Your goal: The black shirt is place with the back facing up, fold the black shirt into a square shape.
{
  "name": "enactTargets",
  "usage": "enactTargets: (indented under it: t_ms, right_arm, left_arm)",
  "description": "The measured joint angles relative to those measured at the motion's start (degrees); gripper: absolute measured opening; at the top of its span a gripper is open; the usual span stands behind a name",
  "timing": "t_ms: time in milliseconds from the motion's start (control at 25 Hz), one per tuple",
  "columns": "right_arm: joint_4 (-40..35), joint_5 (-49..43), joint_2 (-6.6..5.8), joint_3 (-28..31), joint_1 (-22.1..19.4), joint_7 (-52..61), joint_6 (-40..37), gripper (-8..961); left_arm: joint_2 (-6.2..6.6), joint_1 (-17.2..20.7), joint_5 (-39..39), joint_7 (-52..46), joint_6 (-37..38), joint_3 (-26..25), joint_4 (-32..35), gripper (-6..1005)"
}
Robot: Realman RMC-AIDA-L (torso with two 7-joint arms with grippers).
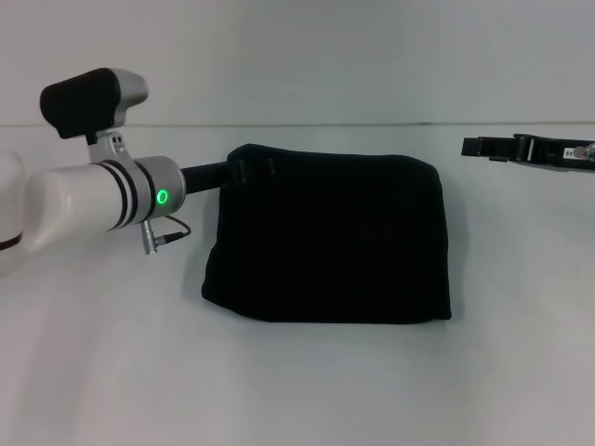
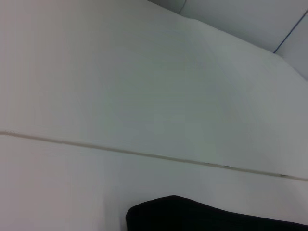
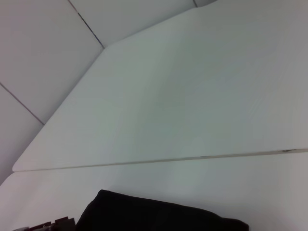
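Observation:
The black shirt [image 1: 330,242] lies folded into a compact, roughly square pad in the middle of the white table [image 1: 297,390]. My left gripper [image 1: 238,173] reaches in from the left and sits at the shirt's far left corner, dark against the dark fabric. My right gripper [image 1: 476,147] hovers at the far right, apart from the shirt and holding no fabric. An edge of the shirt also shows in the left wrist view [image 2: 211,216] and in the right wrist view [image 3: 159,216].
The left arm's white wrist with a green light [image 1: 139,195] stands over the table's left side. A thin seam [image 2: 144,154] runs across the tabletop behind the shirt, also in the right wrist view [image 3: 192,158]. A pale wall rises behind the table.

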Motion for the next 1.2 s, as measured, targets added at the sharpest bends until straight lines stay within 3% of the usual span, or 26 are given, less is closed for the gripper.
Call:
enactTargets:
  t_ms: [1200]
  right_arm:
    - [0.5, 0.0, 1.28, 0.2, -0.6, -0.1, 1.8, 627]
  left_arm:
    - [-1.36, -0.6, 0.1, 3.5, -3.8, 3.9, -0.5, 923]
